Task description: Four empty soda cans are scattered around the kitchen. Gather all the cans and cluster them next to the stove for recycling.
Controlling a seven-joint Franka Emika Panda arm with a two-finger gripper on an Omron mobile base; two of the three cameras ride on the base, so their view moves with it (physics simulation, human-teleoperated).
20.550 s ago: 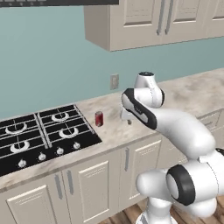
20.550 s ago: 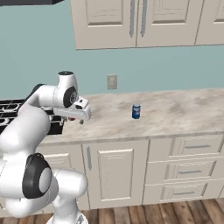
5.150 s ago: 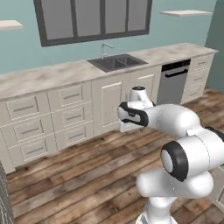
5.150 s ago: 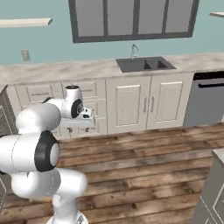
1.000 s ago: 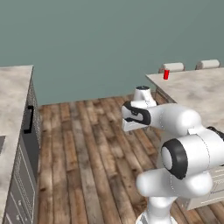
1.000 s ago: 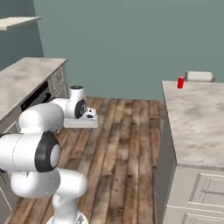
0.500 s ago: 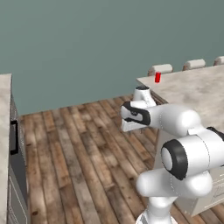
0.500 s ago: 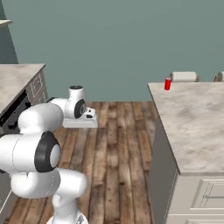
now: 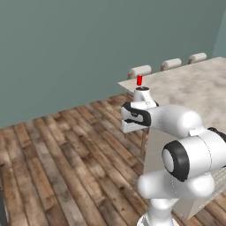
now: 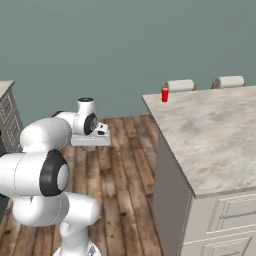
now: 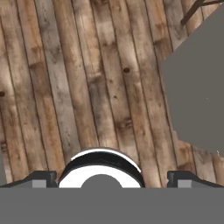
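a: arm's tucked in close to the base here, elbow bent, hand held out over the floor (image 9: 66,154). gripper (image 11: 112,177) points straight down at the planks.

b: fingers?

a: spread wide, released. one dark tip (image 11: 41,178) at each bottom corner of the hand view, between them just a round white shape with a dark rim, likely part of the arm, and bare wood.

b: so it's carrying nothing.

a: nothing. in the left base view the hand sits just in front of the counter's near corner, apart from it. in the right base view the hand hangs over the floor, left of the counter.

b: what's the counter like?

a: pale marble-look top (image 10: 215,135) on a beige panelled body, running off toward the back wall. grey slab at the right of the hand view looks like its side, but i can't be sure.

b: and the can?

a: there it is, red can (image 10: 165,94), upright on the far corner of that counter, right near the edge. same can (image 9: 139,80) in the left base view, just above the arm's wrist in the picture, well beyond it in the room.

b: anything past it?

a: chair backs (image 10: 180,85), pale and rounded, poking up behind the counter's far edge. one sits just behind the can. then the plain teal wall (image 9: 88,48) behind everything.
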